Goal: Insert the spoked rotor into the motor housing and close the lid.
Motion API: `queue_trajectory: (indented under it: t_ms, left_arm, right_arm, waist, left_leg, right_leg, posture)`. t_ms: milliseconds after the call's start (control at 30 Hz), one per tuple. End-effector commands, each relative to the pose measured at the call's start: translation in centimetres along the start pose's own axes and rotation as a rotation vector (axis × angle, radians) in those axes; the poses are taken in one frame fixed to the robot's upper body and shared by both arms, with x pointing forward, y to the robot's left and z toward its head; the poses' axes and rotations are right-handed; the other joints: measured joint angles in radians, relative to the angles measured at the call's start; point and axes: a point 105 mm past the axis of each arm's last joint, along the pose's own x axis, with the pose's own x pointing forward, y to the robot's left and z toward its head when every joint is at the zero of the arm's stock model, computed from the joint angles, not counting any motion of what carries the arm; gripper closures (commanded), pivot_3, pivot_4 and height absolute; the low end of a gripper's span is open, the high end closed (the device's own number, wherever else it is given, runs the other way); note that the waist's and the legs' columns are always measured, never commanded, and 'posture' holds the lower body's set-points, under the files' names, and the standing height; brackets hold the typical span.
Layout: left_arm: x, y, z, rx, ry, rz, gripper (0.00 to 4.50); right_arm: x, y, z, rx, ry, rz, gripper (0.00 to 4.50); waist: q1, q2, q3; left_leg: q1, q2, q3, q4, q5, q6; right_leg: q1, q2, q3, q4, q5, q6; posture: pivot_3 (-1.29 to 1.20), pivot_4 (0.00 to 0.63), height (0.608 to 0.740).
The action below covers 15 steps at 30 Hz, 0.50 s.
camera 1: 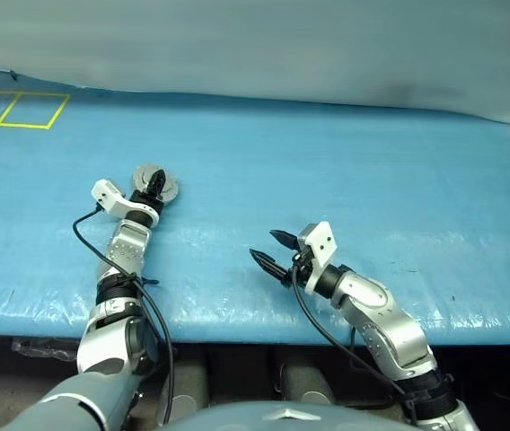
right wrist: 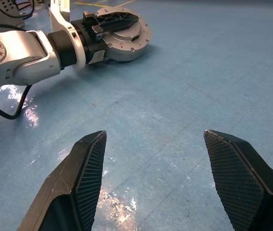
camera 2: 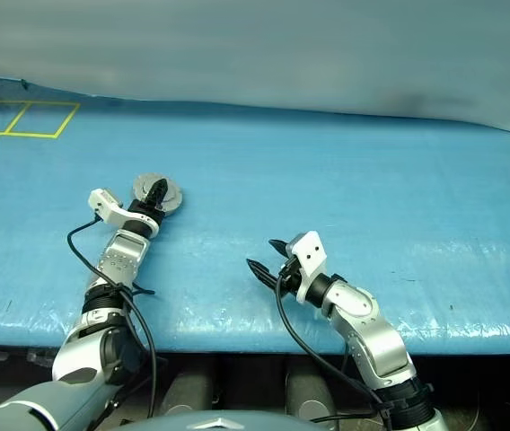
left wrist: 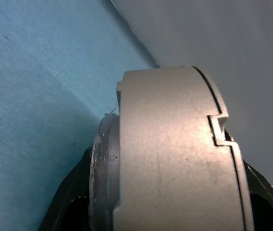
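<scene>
Right wrist view: the left hand (right wrist: pixel 115 19) is seen closed around the motor housing (right wrist: pixel 127 41), one finger across its top, the housing resting on the blue worktop (right wrist: pixel 199 86) with the lid (left wrist: pixel 175 144) shut. The right hand (camera 1: pixel 273 251) is held open and empty above the worktop, well apart from the housing.

The motor housing (left wrist: pixel 175 159) looms close, seen edge-on; its matte silver side wall is crossed by a thin seam that steps through a small notch near one rim; a narrower, duller silver band (left wrist: pixel 103 178) adjoins its other rim; black fingers (left wrist: pixel 67 202) flank it on both sides; behind lies the blue desk (left wrist: pixel 35 86); a pale grey backdrop (left wrist: pixel 213 33) rises beyond.
</scene>
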Motion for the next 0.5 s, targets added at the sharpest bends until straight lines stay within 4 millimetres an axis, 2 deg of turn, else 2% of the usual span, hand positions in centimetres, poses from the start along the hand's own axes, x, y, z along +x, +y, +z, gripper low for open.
queue_trajectory:
  t_ms: [33,100,500]
  left_arm:
    - [0.5,-0.7,2.1,0.053,-0.058,0.000,0.70]
    - [0.4,-0.3,2.4,0.063,-0.074,0.020,0.03]
    - [-2.3,2.3,7.1,0.191,-0.251,0.138,0.01]
  right_arm:
    - [0.0,-0.2,1.4,-0.035,-0.052,-0.005,1.06]
    - [0.0,-0.3,1.4,-0.037,-0.052,-0.010,1.06]
    - [0.0,-0.9,1.1,-0.044,-0.034,-0.037,1.06]
  waist:
    - [0.000,0.000,0.000]
    - [-0.001,0.000,0.000]
    - [-0.003,0.000,0.000]
  left_leg:
    - [0.000,0.000,0.000,0.000,0.000,0.000]
    - [0.002,0.000,0.000,0.000,0.000,0.000]
    - [0.009,0.000,0.000,0.000,0.000,-0.001]
  right_leg:
    - [0.000,0.000,0.000,0.000,0.000,0.000]
    - [0.001,0.000,0.000,0.000,0.000,0.000]
    - [0.008,0.000,0.000,0.000,-0.001,0.001]
  posture:
    - [0.00,0.150,0.740]
    - [0.00,0.150,0.740]
    - [0.00,0.150,0.740]
